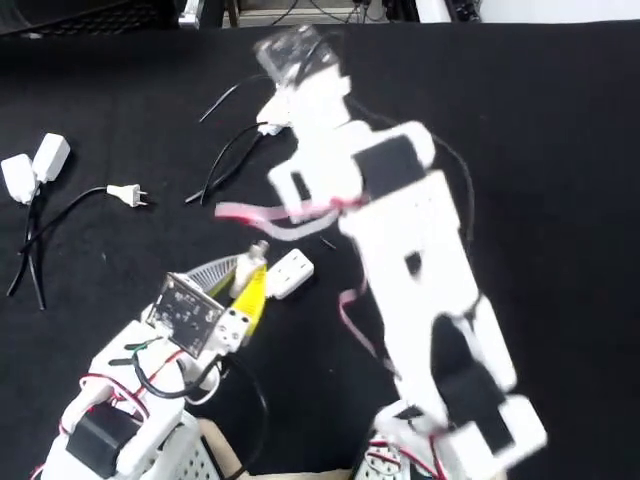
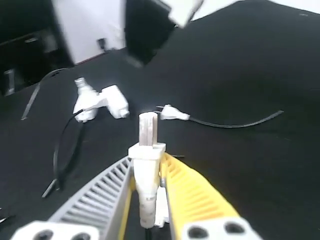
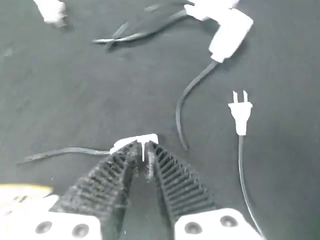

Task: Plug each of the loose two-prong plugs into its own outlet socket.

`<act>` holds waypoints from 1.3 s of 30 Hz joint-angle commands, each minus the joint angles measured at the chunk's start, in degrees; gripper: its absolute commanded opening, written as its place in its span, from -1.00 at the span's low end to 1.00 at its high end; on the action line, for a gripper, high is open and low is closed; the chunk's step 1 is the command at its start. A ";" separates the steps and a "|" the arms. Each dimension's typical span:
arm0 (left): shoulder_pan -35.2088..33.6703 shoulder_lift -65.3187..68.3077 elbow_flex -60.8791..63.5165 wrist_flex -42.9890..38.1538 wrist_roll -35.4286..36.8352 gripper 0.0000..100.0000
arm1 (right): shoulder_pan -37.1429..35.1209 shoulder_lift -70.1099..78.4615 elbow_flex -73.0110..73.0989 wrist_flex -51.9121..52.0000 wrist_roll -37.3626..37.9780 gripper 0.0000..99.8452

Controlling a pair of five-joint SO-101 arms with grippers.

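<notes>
My left gripper [image 1: 250, 270], with one yellow and one grey finger, is shut on a white two-prong plug [image 2: 146, 172] whose prongs [image 2: 148, 131] point away from the wrist. In the high view this plug [image 1: 254, 256] is just left of a white outlet socket [image 1: 291, 273] lying on the black table. My right gripper [image 3: 144, 150], with black fingers, is shut on another white plug [image 3: 134, 143], well above the table at the far middle; its cord trails off sideways. A loose plug [image 1: 126, 194] lies at the left, near two more sockets [image 1: 35, 167].
The right arm [image 1: 400, 250] stretches diagonally across the table's middle, above a pink ribbon cable [image 1: 260, 215]. Black cords [image 1: 225, 160] curl on the cloth near the far middle. The loose plug [image 3: 240, 111] and a socket [image 3: 229, 31] lie beyond the right gripper.
</notes>
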 commanded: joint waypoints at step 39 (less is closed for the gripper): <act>-3.21 -0.09 -1.98 0.09 0.00 -0.94 | -13.98 -25.10 35.74 -14.24 8.26 -0.98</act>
